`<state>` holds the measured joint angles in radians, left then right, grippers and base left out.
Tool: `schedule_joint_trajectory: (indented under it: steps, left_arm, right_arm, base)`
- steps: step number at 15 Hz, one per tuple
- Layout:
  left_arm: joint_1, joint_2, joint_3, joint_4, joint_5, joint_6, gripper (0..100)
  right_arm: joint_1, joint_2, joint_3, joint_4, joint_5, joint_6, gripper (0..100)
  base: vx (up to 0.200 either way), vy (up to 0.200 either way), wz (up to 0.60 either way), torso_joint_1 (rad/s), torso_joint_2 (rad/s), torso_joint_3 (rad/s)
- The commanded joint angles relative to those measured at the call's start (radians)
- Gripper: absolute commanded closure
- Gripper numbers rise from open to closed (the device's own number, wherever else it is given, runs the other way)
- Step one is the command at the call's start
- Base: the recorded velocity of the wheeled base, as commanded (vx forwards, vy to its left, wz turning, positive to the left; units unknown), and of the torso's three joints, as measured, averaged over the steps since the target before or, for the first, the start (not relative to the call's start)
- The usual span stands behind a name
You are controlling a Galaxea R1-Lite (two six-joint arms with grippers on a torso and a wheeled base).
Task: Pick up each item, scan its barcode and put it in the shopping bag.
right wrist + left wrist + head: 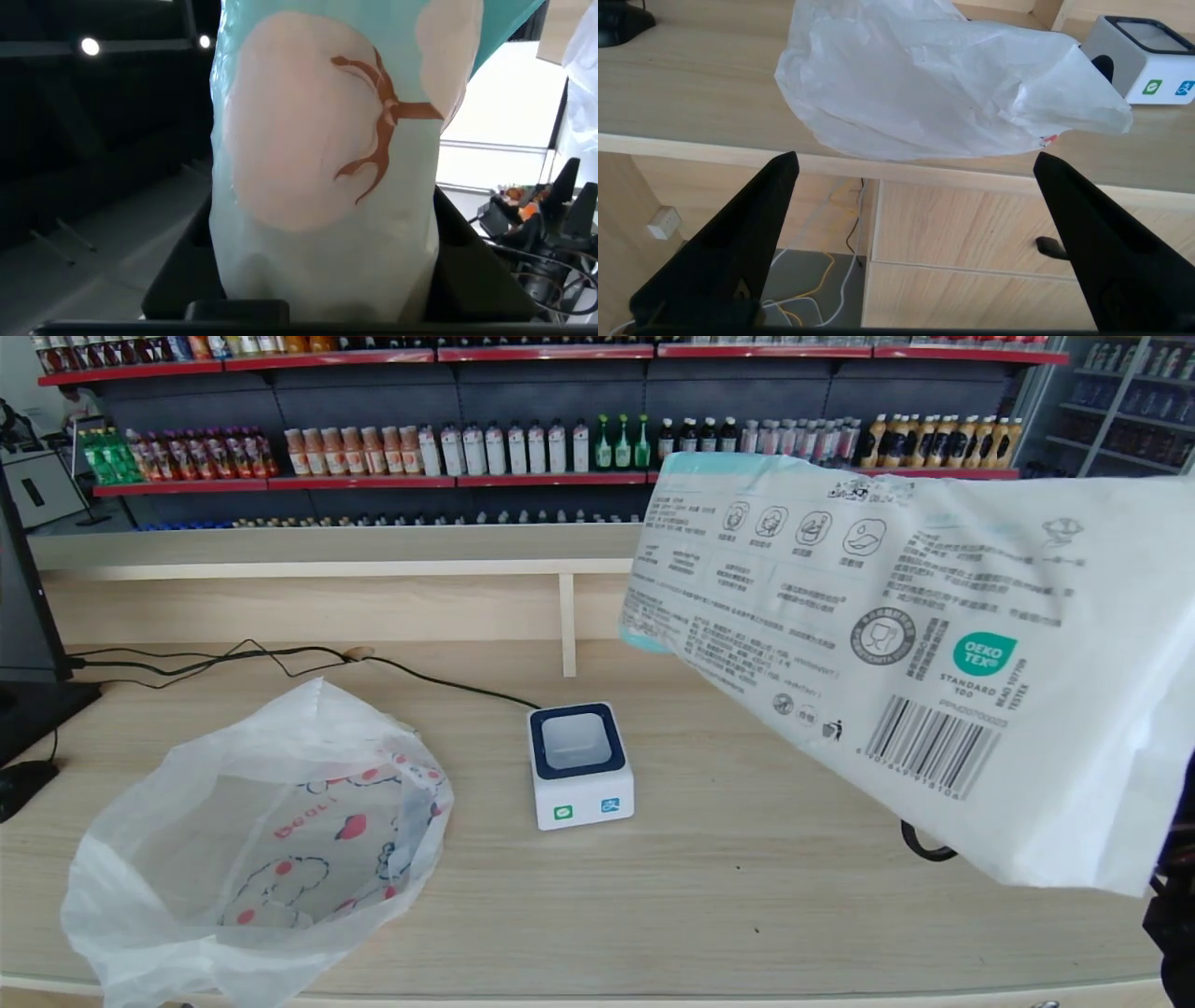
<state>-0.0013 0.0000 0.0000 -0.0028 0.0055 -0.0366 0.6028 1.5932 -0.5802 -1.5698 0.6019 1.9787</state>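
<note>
The right gripper (322,266) was clamped on the middle of a white soft pack (915,663), held in the air above the right side of the wooden counter (747,896). The pack's long axis ran from near right to far left, with the barcode (929,747) facing up. The left gripper (915,177), jaws wide apart, hung before the counter's edge by the shopping bag (252,840), which lay left of the scanner (580,763).

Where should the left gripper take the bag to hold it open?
Probably the raised far rim of the bag: it stands off the counter as a loose peak, so open jaws can pinch it from above. The near side lies crumpled flat. The left gripper is open, below the counter's front edge.
</note>
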Motion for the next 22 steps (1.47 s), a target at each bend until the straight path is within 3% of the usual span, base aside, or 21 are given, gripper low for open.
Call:
schedule_joint_trajectory:
  steps: [1,15,18,19,20,22]
  left_arm:
    - [0.001,0.0,0.0,0.0,0.001,0.0,0]
    - [0.0,0.0,0.0,0.0,0.001,0.0,0]
    - [0.0,0.0,0.0,0.0,0.001,0.0,0]
    - [0.0,0.0,0.0,0.0,0.001,0.0,0]
    - [0.0,0.0,0.0,0.0,0.001,0.0,0]
    - [0.001,0.0,0.0,0.0,0.001,0.0,0]
  right_arm:
    - [0.008,-0.004,0.011,-0.001,-0.001,0.0,100]
    - [0.002,-0.065,0.071,-0.001,0.001,-0.008,100]
    - [0.0,-0.101,0.082,-0.001,0.053,-0.196,100]
    - [0.0,-0.101,0.082,-0.001,0.053,-0.196,100]
    - [-0.001,-0.085,0.108,-0.001,0.068,-0.396,100]
    - [-0.021,-0.076,0.148,-0.001,0.078,-0.63,100]
  base:
    - [0.0,0.0,0.0,0.0,0.0,0.0]
    - [0.0,0.0,0.0,0.0,0.0,0.0]
    - [0.0,0.0,0.0,0.0,0.0,0.0]
    - [0.0,0.0,0.0,0.0,0.0,0.0]
    - [0.0,0.0,0.0,0.0,0.0,0.0]
    - [0.0,0.0,0.0,0.0,0.0,0.0]
